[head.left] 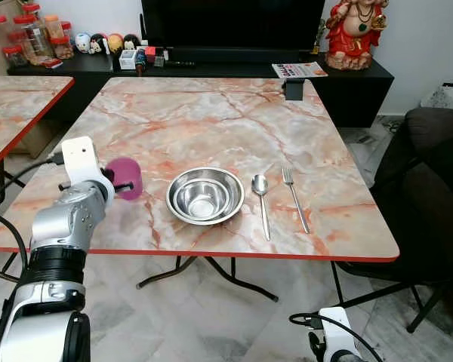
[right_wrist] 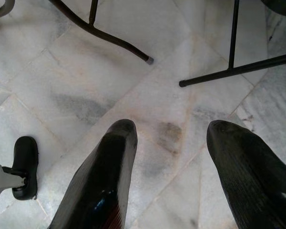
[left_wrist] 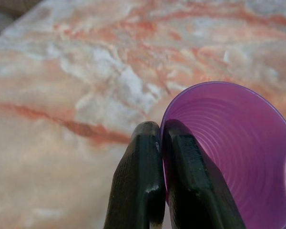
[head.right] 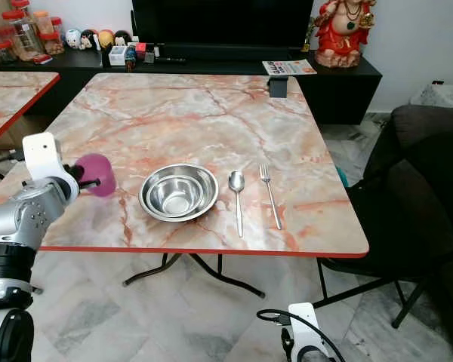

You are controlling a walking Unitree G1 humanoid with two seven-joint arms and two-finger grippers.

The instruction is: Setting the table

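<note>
Two black fingers of the left gripper (left_wrist: pixel 161 143) pinch the rim of a ribbed purple plastic cup (left_wrist: pixel 233 162), one finger inside and one outside, holding it tipped on its side over the near left part of the pink-veined marble table (head.left: pixel 234 113). Right of the cup sit two nested round steel bowls (head.left: pixel 204 195), a steel spoon (head.left: pixel 261 197) and a steel fork (head.left: pixel 294 196). No writing is legible. Hanging low over the tiled floor (right_wrist: pixel 86 81), the right gripper (right_wrist: pixel 171 143) has its fingers spread apart.
</note>
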